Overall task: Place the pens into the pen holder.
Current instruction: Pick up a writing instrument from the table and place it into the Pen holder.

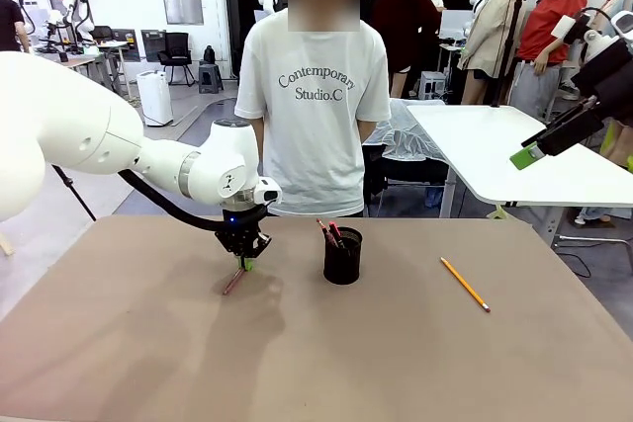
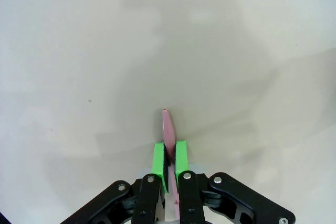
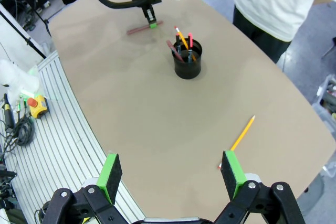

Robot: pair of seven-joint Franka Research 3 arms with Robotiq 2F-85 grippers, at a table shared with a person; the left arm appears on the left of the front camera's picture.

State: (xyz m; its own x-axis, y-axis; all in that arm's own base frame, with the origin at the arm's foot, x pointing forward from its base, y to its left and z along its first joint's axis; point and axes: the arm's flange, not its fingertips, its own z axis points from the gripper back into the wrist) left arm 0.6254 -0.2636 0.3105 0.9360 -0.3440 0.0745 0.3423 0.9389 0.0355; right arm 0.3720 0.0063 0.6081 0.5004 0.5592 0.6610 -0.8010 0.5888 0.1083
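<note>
Left gripper (image 1: 244,262) stands fingers-down over the brown table (image 1: 148,363), with its two green pads drawn in tight on the reddish-brown pen (image 1: 233,282). In the left wrist view the pads (image 2: 159,160) press the pen (image 2: 169,129) from both sides with no gap showing, and the pen's tapered end pokes out past them toward 12 o'clock. Seen from the front, the pen slants from the fingertips toward 7 o'clock, its far end down at the tabletop; whether that end actually touches the surface cannot be told.

At about 3 o'clock from this gripper, near but apart from it, stands the pen holder (image 1: 342,256), a black mesh cup, upright. Several pens (image 1: 329,233) stand in it, leaning, their tops above the rim; in the right wrist view a yellow one and a pink-red one can be made out among them.

Further out from the holder, at 4 o'clock and well apart, the yellow-orange pencil (image 1: 465,285) lies flat on the table, untouched, running from 10 to 4 o'clock.

Right gripper (image 3: 171,174) hangs high above the table's edge, its fingers spread wide with nothing between them; the pencil lies below, close to one pad in that view.

At 12 o'clock, behind the table's far edge, a person (image 1: 315,86) in a white T-shirt stands, arms at the sides.
</note>
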